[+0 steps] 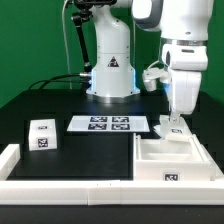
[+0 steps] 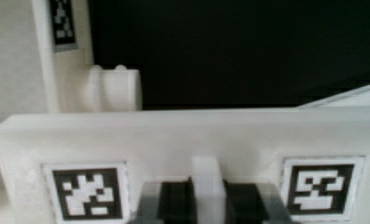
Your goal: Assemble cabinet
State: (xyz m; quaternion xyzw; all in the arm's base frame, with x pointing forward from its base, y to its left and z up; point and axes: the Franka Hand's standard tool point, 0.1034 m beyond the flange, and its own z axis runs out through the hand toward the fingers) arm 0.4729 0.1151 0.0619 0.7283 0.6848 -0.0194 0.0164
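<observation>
Wrist view, closest in: pinching the thin rib of a white two-tag block [image 2: 182,140] between dark fingers [image 2: 164,205] set narrow, with black counter [image 2: 235,60] beyond. Exterior view, past the low white border rail [image 1: 70,190]: holding that block at the rear edge of the cabinet [image 1: 175,160], a large white box resting on the counter toward the exterior view's right; touching or just clear, impossible to tell. Farther back, flanked on the exterior view's left by a small tagged white block [image 1: 42,133] and the marker board [image 1: 100,124], before the arm's white base [image 1: 110,70].
</observation>
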